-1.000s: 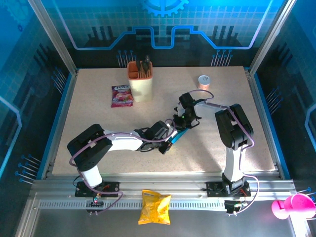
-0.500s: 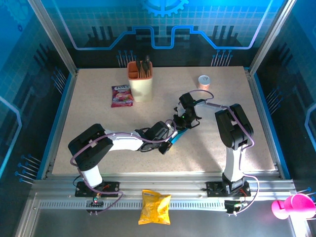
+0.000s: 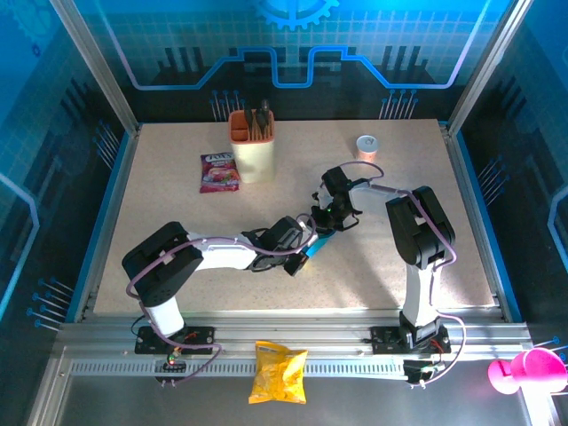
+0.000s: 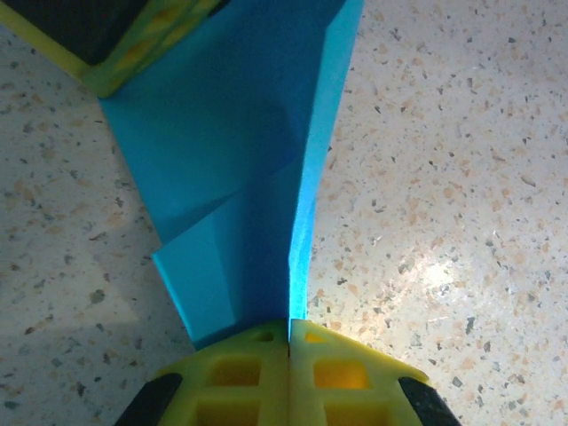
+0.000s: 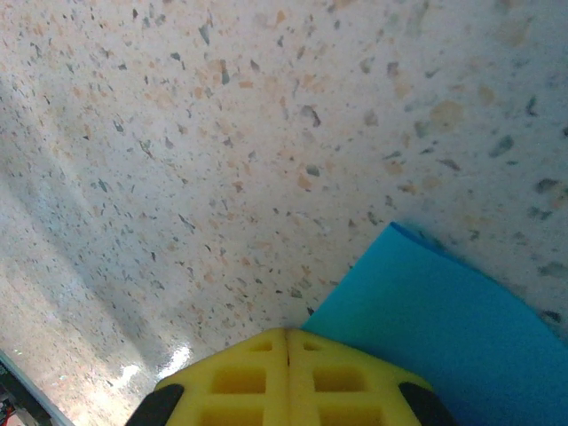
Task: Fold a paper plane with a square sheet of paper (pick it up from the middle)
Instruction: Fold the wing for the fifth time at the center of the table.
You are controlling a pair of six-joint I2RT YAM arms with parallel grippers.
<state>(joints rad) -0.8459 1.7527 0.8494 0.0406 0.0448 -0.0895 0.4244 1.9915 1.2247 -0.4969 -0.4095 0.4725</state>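
Note:
The square sheet of paper (image 4: 231, 177) is bright cyan-blue and folded into layered flaps with one crease standing up on edge. It lies mid-table between the two arms (image 3: 313, 248). My left gripper (image 4: 290, 330) is shut on the near end of that upright crease. Seen from above, the left gripper (image 3: 303, 254) reaches in from the left. My right gripper (image 5: 286, 337) is shut, and the paper (image 5: 444, 328) lies under its right finger. Whether paper sits between its jaws I cannot tell. Its yellow fingertip (image 4: 133, 44) rests at the paper's far corner.
An orange-cream holder (image 3: 252, 146) with tools and a pink-purple snack packet (image 3: 218, 172) stand at the back left. A small white-topped cup (image 3: 366, 145) sits at the back right. A yellow crisp bag (image 3: 278, 373) lies on the front rail, with a pink object (image 3: 524, 371) at far right.

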